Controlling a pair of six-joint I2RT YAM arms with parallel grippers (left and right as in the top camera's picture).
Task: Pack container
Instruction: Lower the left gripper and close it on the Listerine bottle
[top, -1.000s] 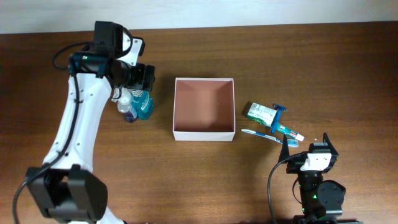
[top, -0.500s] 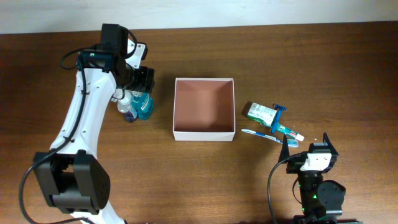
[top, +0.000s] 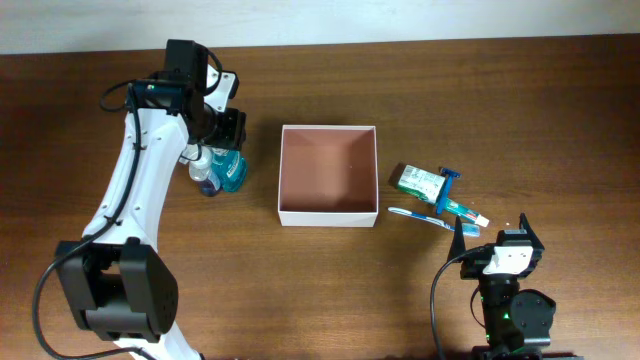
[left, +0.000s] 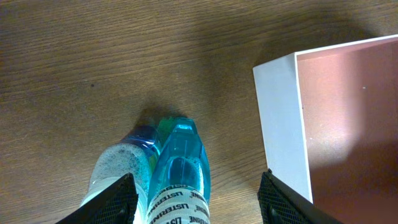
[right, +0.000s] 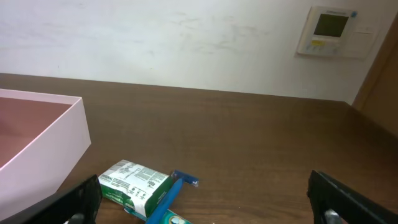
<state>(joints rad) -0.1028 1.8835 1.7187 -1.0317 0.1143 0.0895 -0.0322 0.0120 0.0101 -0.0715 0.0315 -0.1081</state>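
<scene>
The container (top: 288, 210) is a square white-walled box with a reddish-brown inside at the table's middle; it also shows in the left wrist view (left: 283, 118) and the right wrist view (right: 65, 146). It looks empty. A teal mouthwash bottle (top: 232, 170) and a clear bottle (top: 204, 172) stand left of it. My left gripper (top: 225, 135) is open above them; its fingers straddle the teal bottle (left: 180, 174), with the clear bottle (left: 118, 171) beside. My right gripper (top: 495, 232) is open and empty near the front edge.
Right of the container lie a green soap box (top: 418, 180), a blue razor (top: 447, 185), a blue toothbrush (top: 415, 215) and a small toothpaste tube (top: 465, 212). The soap box (right: 134, 183) and razor (right: 171, 186) show in the right wrist view.
My left arm lowered slightly toward the bottles over the last second. The bottles, the container and the right arm have not moved.
</scene>
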